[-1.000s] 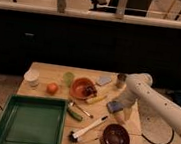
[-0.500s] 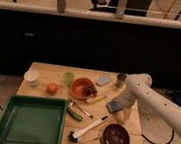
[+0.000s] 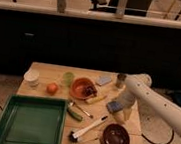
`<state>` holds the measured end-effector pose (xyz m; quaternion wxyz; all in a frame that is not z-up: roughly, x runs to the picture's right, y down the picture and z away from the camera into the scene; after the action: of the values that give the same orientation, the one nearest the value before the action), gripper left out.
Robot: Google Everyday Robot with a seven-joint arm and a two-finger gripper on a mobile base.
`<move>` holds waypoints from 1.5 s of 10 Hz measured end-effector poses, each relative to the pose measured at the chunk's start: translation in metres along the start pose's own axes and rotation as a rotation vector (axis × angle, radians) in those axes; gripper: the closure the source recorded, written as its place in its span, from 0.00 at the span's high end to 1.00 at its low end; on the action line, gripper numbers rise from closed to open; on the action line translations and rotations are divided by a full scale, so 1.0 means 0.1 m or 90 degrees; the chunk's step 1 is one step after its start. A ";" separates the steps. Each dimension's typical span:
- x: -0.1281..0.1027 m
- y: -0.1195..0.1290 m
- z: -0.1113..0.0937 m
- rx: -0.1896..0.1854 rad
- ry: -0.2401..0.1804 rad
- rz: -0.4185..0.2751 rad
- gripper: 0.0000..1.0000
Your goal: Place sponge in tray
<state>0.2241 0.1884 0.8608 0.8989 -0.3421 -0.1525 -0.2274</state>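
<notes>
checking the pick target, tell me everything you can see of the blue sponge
The sponge is a small, flat, slate-blue rectangle that looks soft. It sits on the right part of the wooden table, above the dark-red bowl in the picture. The claw is right at its right edge; whether they touch cannot be told. The sponge is well to the right of the green tray, not in it.
</notes>
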 end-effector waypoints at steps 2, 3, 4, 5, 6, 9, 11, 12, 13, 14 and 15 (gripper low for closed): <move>0.00 0.00 0.00 0.001 0.002 -0.002 0.80; 0.00 0.01 0.00 0.002 0.003 -0.003 0.80; 0.00 0.00 0.00 0.003 0.003 -0.005 0.80; 0.00 0.00 0.00 0.003 0.004 -0.006 0.80; 0.00 0.00 0.01 0.004 0.006 -0.007 0.80; 0.00 0.01 0.00 0.006 0.008 -0.011 0.80; 0.01 0.01 0.01 0.008 0.010 -0.013 0.80; 0.01 0.00 0.00 0.009 0.010 -0.015 0.80; 0.02 0.01 0.00 0.010 0.012 -0.017 0.80; 0.02 0.01 0.01 0.010 0.012 -0.019 0.80; 0.02 0.01 0.01 0.011 0.013 -0.021 0.80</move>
<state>0.2259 0.1887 0.8615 0.8995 -0.3296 -0.1506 -0.2442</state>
